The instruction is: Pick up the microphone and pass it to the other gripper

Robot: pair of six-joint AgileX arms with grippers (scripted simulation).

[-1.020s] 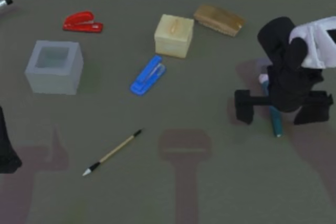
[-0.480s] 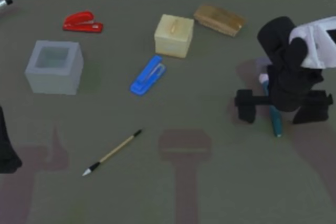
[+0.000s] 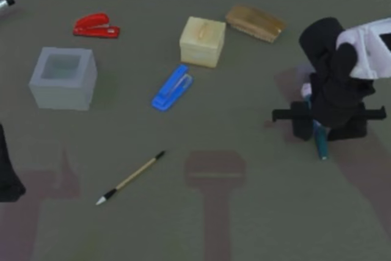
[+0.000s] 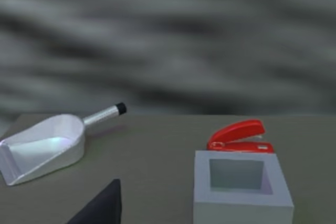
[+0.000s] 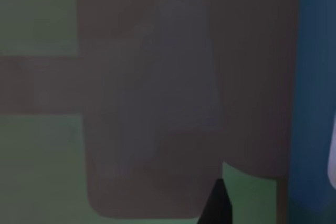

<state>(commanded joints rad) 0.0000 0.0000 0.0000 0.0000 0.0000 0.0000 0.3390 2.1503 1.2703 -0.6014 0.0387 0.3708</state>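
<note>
The teal microphone [image 3: 321, 145] lies on the table at the right, its white head [image 3: 306, 91] pointing to the far side. My right gripper [image 3: 324, 123] is down over its middle, open, with one black finger on each side of the body and a small gap left. The right wrist view shows the teal body [image 5: 315, 103] close by and one fingertip [image 5: 216, 208] apart from it. The other gripper, my left one [image 3: 6, 178], sits parked at the table's left edge.
A grey hollow box [image 3: 63, 77], red stapler [image 3: 96, 26], blue stapler [image 3: 171, 87], cream box [image 3: 202, 41] and brown block [image 3: 255, 23] stand across the far half. A thin brush [image 3: 130, 178] lies front left. A white scoop [image 4: 44, 148] lies at the far left corner.
The right gripper's fingers have drawn inward toward the microphone from both sides. The microphone and the left arm have not moved.
</note>
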